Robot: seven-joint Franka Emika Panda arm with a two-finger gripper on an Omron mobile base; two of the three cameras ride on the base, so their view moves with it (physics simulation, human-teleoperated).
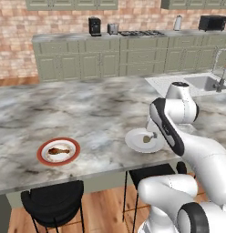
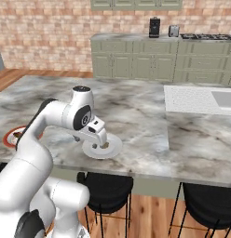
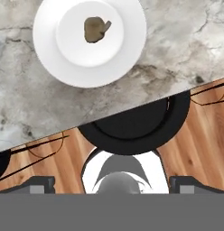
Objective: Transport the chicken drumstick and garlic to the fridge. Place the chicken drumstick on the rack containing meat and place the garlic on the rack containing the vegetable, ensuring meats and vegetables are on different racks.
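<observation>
Marble bench [image 1: 96, 113] carried the garlic [image 3: 96, 29] on a white plate [image 3: 127, 54] below the wide, empty hand [image 2: 99, 138], with the chicken drumstick [image 1: 58, 150] on a red-rimmed plate [image 1: 42, 157] well apart, so a poorly centred descent could nudge the small bulb away.

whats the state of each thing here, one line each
chicken drumstick: lying on the red-rimmed plate, untouched
garlic: lying in the middle of the white plate, untouched
gripper: above the white plate, jaws open, holding nothing
white plate: on the marble counter near its front edge
black stools: tucked under the counter's edge
</observation>
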